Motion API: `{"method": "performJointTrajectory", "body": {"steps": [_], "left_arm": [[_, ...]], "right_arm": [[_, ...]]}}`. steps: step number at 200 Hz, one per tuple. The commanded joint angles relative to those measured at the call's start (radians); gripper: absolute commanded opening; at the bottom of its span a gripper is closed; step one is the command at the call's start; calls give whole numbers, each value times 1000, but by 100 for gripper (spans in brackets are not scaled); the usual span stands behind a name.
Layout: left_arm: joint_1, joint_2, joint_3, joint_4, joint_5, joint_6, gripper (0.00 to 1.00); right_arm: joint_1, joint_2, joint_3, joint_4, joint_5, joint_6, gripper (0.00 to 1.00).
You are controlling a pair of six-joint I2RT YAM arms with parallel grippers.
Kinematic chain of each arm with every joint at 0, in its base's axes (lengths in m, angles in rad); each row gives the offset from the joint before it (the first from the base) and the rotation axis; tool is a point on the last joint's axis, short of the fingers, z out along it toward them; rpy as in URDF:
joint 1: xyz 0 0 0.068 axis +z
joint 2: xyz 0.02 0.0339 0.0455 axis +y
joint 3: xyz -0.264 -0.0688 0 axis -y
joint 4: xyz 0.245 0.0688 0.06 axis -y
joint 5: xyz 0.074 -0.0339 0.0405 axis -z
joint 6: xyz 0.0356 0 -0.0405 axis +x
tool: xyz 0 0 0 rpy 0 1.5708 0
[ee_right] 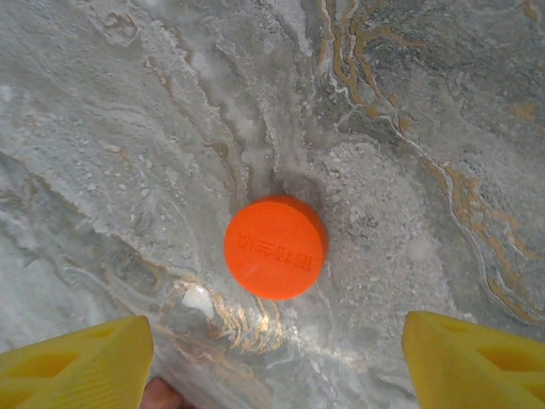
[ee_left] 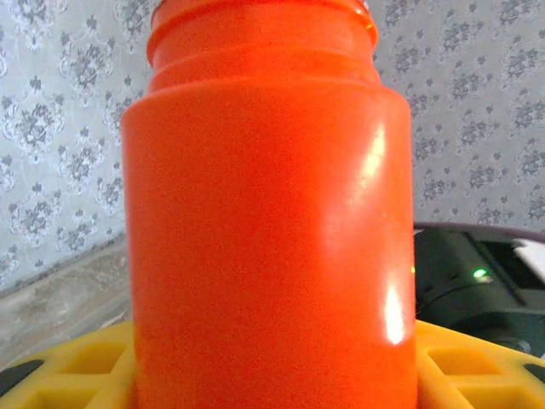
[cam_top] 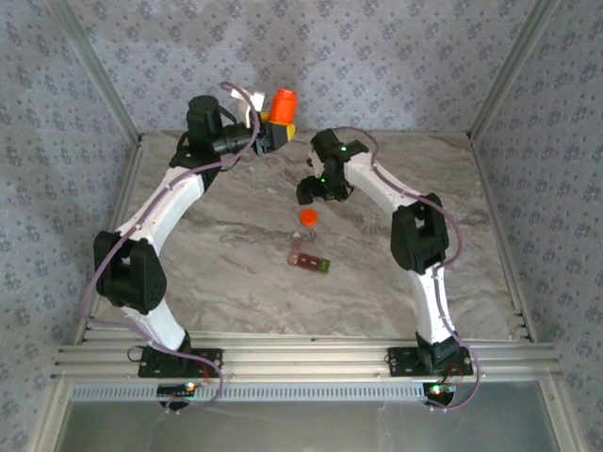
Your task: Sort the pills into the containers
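- Two grippers: left gripper (cam_top: 279, 125) clenched on orange bottle (ee_left: 264, 213); right gripper (ee_right: 277, 349) released above the cap (ee_right: 275, 247).
- Containers (cam_top: 309, 261) near right gripper seem light, stiff; pinch the long sides.

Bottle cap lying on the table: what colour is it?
Plain orange, with embossed lettering on top; the bottle cap shows best in the right wrist view.
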Motion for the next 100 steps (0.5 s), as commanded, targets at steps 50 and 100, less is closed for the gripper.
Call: {"method": "performJointTrajectory", "body": {"steps": [50, 100], "left_arm": [[12, -62, -30, 74, -6, -10, 0], [15, -61, -32, 73, 0, -10, 0]], "right_arm": [[65, 168, 176, -126, 93, -41, 81], [79, 217, 189, -141, 100, -46, 79]]}}
